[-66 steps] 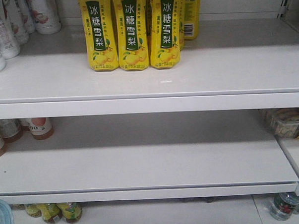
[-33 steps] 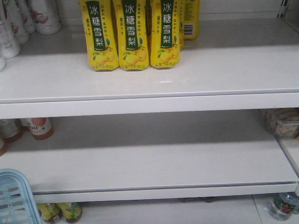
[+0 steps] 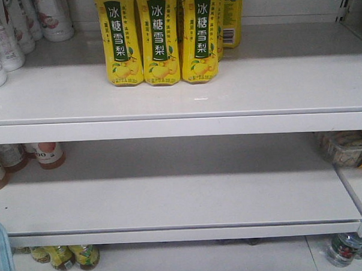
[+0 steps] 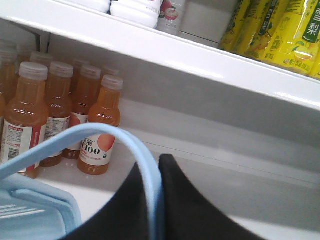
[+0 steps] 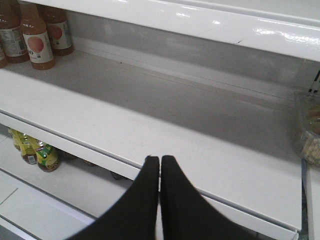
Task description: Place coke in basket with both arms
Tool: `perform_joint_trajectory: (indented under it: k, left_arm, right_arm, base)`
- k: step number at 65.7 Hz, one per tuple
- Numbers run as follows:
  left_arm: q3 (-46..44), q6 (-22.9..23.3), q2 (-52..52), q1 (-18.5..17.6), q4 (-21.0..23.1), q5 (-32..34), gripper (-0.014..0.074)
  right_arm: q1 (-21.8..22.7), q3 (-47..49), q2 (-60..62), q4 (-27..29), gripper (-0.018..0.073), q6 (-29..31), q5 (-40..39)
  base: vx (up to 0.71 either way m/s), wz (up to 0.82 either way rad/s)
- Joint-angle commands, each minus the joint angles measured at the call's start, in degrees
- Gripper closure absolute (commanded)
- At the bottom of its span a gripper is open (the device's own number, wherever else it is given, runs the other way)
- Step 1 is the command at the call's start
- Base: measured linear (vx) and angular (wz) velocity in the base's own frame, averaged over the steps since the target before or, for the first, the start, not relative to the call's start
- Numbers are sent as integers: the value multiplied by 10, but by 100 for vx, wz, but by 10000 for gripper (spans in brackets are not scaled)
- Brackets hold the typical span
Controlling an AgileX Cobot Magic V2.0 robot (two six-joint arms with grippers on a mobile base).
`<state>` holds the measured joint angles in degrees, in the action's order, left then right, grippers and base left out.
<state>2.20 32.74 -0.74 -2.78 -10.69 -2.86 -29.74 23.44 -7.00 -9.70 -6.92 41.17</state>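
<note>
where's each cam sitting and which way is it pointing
Front view: faces the shelves head-on, yellow bottles on top; no robot body shows.
Left wrist: looks past the left gripper, shut on the basket handle, at orange bottles.
Right wrist: over the shut right gripper toward the middle shelf.
All three share that shelf.

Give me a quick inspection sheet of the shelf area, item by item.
Surface: white middle shelf, mostly bare.
Job's things: basket at the front view's lower left edge; its handle sits between the left gripper's fingers; no coke seen.
Clutter: yellow bottles on the upper shelf; orange juice bottles at the left.
Grippers: left gripper shut on the handle; right gripper shut, empty.
Cables: nothing seen.
Surroundings: packaged goods at the right.
</note>
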Motion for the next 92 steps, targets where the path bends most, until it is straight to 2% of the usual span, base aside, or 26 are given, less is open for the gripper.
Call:
perform_joint_trajectory:
  k: [1, 31, 39, 92]
  left_arm:
    - [-17, -18, -9, 8, -16, 90, 603]
    - [-17, -18, -9, 19, -15, 148, 603]
    - [-17, -6, -9, 19, -10, 148, 603]
    - [-17, -6, -8, 19, -10, 148, 603]
  right_arm:
    - [1, 15, -7, -6, 564, -1, -39]
    - [1, 15, -7, -6, 564, -1, -39]
    - [1, 15, -7, -6, 564, -1, -39]
    - [1, 15, -7, -5, 564, -1, -39]
  base:
    - [0, 0]
    - [0, 0]
    - [0, 0]
    - [0, 0]
